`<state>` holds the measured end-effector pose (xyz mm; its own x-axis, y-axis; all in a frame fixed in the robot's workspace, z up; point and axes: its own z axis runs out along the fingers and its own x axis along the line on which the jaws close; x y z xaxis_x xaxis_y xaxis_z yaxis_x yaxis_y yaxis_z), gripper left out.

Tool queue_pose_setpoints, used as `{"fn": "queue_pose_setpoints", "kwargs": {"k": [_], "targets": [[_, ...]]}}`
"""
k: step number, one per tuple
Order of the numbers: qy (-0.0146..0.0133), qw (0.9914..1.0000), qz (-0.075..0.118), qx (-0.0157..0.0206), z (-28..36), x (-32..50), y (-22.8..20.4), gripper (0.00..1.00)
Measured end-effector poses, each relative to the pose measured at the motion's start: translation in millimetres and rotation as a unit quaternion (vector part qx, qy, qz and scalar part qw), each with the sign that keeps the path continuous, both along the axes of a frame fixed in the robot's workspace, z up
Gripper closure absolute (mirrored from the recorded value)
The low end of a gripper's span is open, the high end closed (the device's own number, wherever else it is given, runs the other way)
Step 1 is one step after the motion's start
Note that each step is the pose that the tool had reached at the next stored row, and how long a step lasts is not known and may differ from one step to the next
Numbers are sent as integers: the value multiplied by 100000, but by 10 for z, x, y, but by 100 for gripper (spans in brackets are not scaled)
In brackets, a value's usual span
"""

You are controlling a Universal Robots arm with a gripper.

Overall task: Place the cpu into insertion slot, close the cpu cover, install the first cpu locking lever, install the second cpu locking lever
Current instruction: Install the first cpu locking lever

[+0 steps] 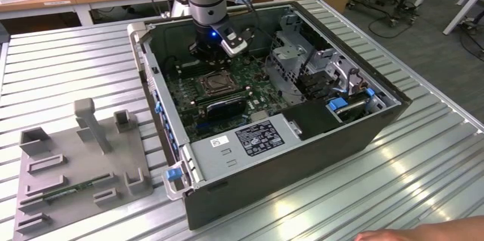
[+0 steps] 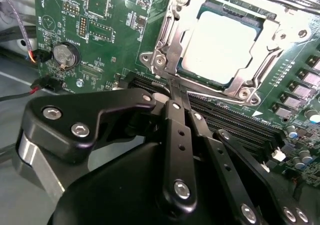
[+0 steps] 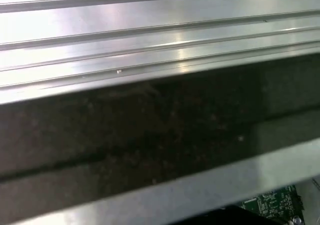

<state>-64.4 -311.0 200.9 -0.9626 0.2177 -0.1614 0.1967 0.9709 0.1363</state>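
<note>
In the second wrist view the pale square cpu (image 2: pixel 222 45) lies flat in the insertion slot (image 2: pixel 250 92) on the green board. The silvery cpu cover (image 2: pixel 172 40) lies down around it, and the chip shows through its window. My gripper (image 2: pixel 175 92) is shut, its black fingers (image 2: pixel 176 120) pressed together with nothing seen between them. Their tips sit at the socket's edge, next to a thin metal lever (image 2: pixel 215 99). In the exterior view the gripper (image 1: pixel 206 54) hangs inside the open computer case (image 1: pixel 302 156), just behind the insertion slot (image 1: pixel 215 84).
A black finned block (image 1: pixel 225 106) sits in front of the socket and a metal drive cage (image 1: pixel 302 65) stands at the exterior view's right. Memory slots (image 2: pixel 235 120) run under the fingers. A grey fixture tray (image 1: pixel 76 161) lies at the exterior view's left. A hand (image 1: pixel 408 234) rests at the table's front edge.
</note>
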Motion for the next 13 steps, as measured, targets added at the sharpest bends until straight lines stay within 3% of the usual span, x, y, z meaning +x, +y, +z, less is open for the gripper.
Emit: {"fn": "queue_pose_setpoints", "kwargs": {"k": [13], "targets": [[1, 100000, 7, -78, 1, -2, 62, 89]]}}
